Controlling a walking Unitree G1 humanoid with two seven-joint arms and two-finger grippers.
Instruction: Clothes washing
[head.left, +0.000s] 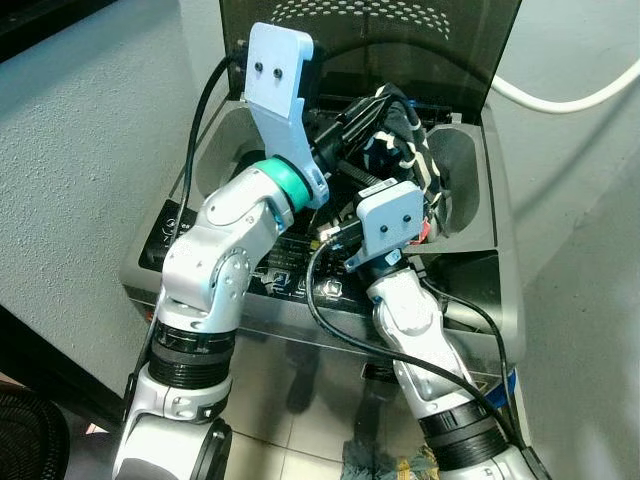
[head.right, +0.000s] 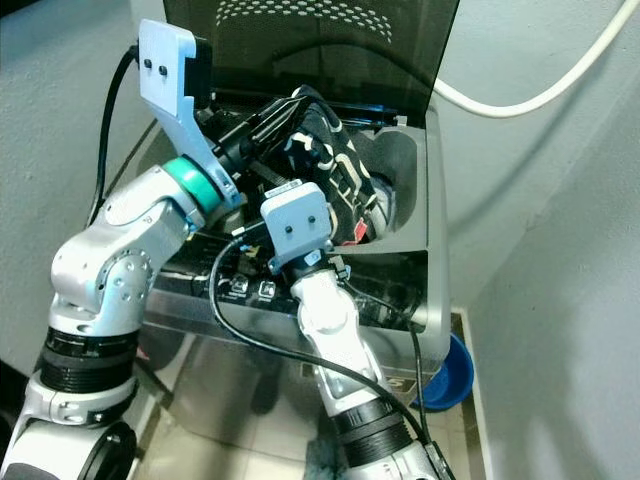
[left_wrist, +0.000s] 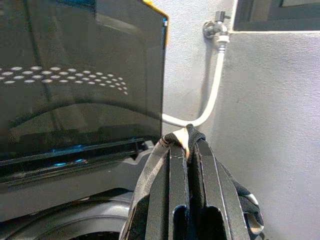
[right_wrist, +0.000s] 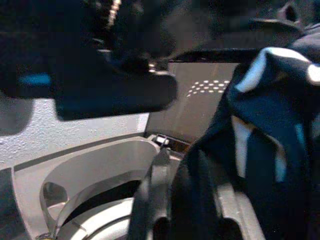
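Left eye view | grey washer (head.left: 505, 300) | lid (head.left: 400, 40) up | tiled floor (head.left: 300, 420)

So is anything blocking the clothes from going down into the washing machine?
Nothing visible does. The lid stands open, and the dark patterned cloth, pinched in the left gripper, hangs over the open tub. The right gripper is also in the cloth.
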